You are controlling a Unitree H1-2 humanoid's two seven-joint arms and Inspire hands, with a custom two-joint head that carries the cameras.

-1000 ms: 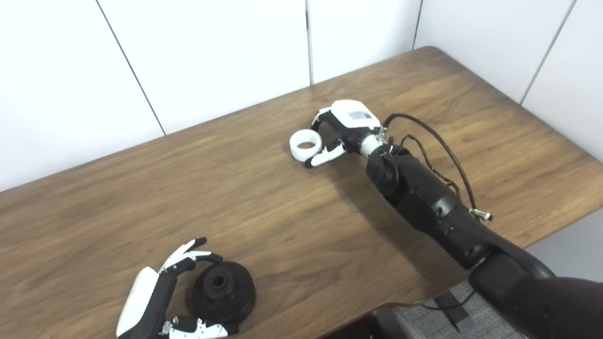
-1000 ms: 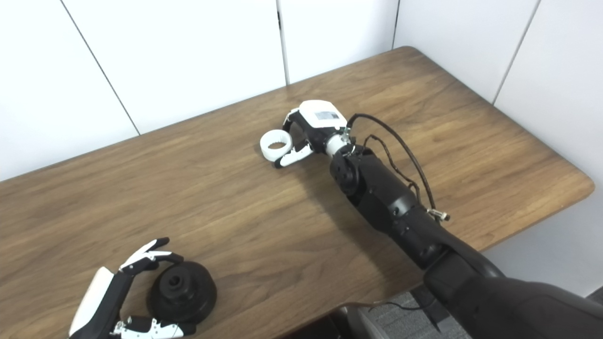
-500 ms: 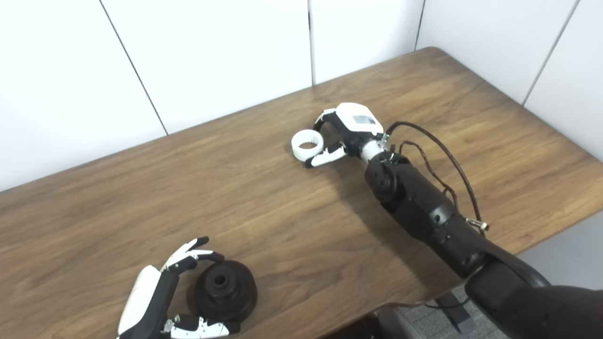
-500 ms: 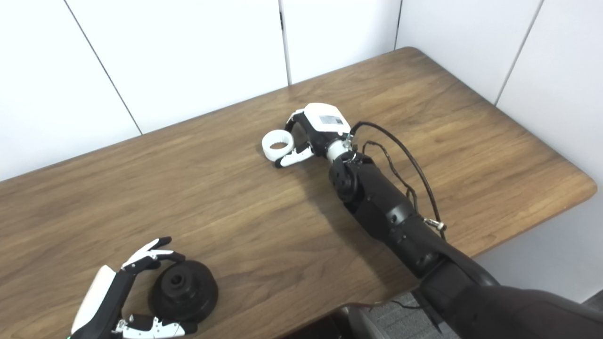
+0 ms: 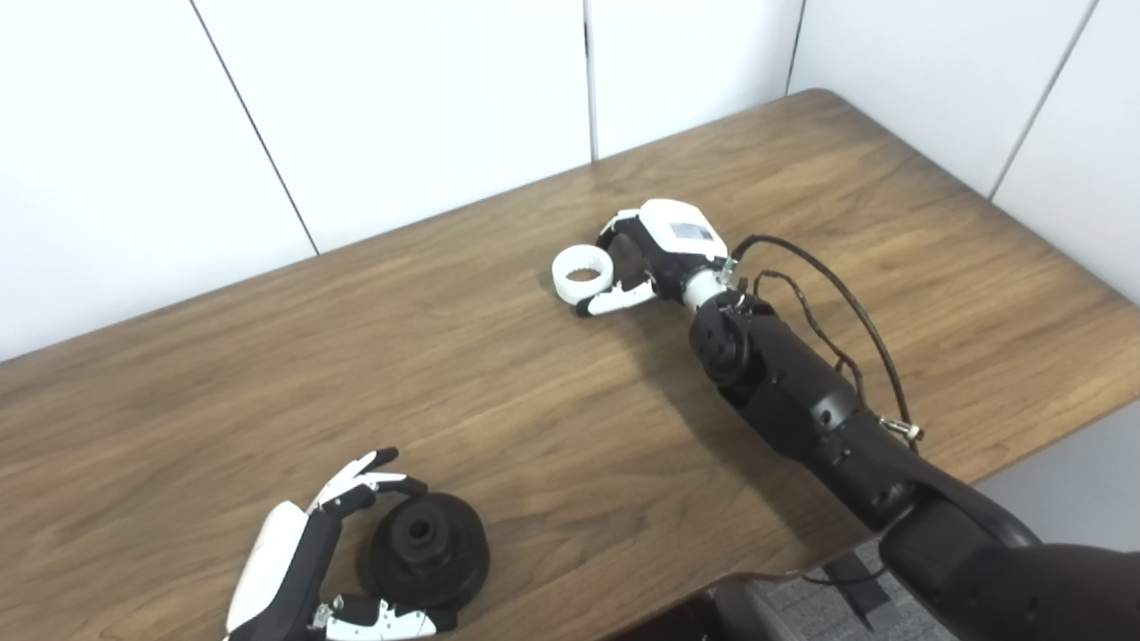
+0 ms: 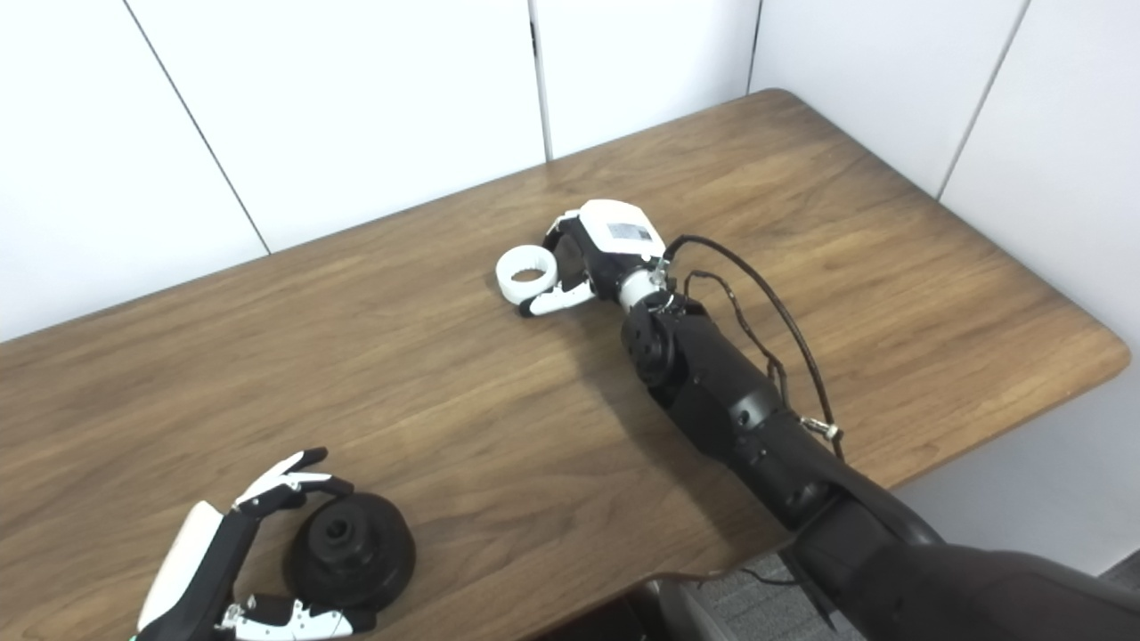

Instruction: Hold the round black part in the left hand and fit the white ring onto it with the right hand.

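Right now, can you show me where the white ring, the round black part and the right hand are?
white ring point(image 5: 582, 274): left eye view, on its rim.
round black part point(image 5: 429, 552): left eye view, on its top face.
right hand point(image 6: 598, 251): right eye view, on the palm.

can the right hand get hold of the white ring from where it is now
Probably yes. The right hand is right beside the white ring, its fingers spread around the near side. Nothing lies between them on the table.

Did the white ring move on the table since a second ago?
No. The white ring sits on the same wood grain of the table; the whole picture only shifted slightly. The right robot hand stays beside it.
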